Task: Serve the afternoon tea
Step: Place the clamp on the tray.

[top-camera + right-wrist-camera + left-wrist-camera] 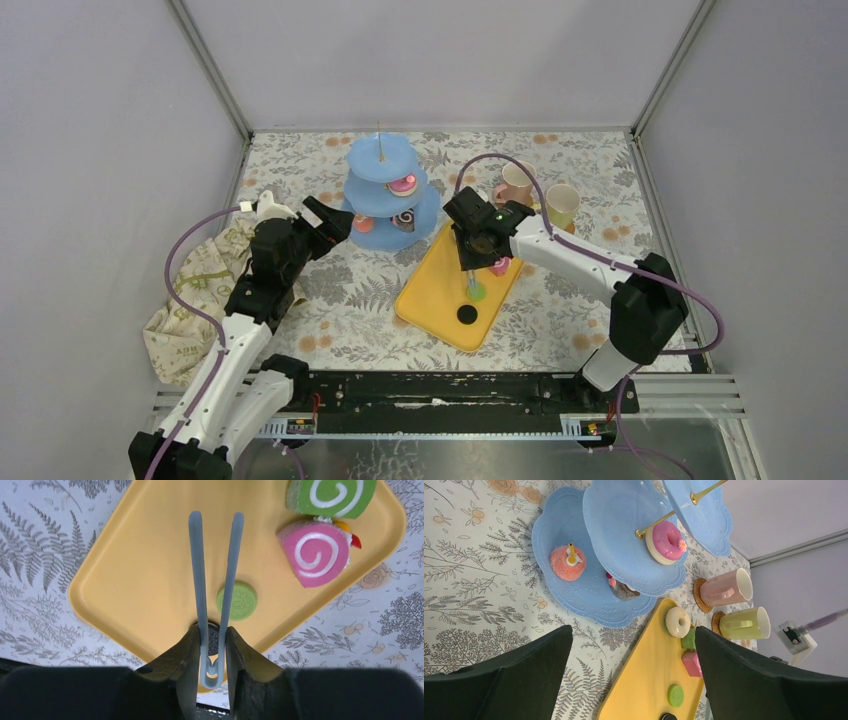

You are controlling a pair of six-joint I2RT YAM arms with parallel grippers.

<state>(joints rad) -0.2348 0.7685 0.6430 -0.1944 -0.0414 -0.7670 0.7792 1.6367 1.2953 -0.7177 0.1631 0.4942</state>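
The light-blue three-tier stand (385, 190) (589, 595) carries a pink donut (666, 541), an orange pastry (567, 563) and a brown one (624, 591). On the yellow tray (440, 300) (145, 570) lie a white donut (678, 621), a green roll (330, 495), a pink roll (314, 552), a green cookie (240, 601) and a black cookie (467, 314). My right gripper (478, 245) (214, 630) is shut on blue-grey tongs (198, 575); their tips stand apart, empty, above the tray beside the green cookie. Left of the stand, my left gripper (330, 222) (634, 629) is open and empty.
A pink mug (516, 183) (724, 587) and a pale green mug (561, 205) (744, 623) stand on woven coasters behind the tray's far right. A crumpled beige cloth (195, 300) lies at the left edge by my left arm. Walls enclose the floral table.
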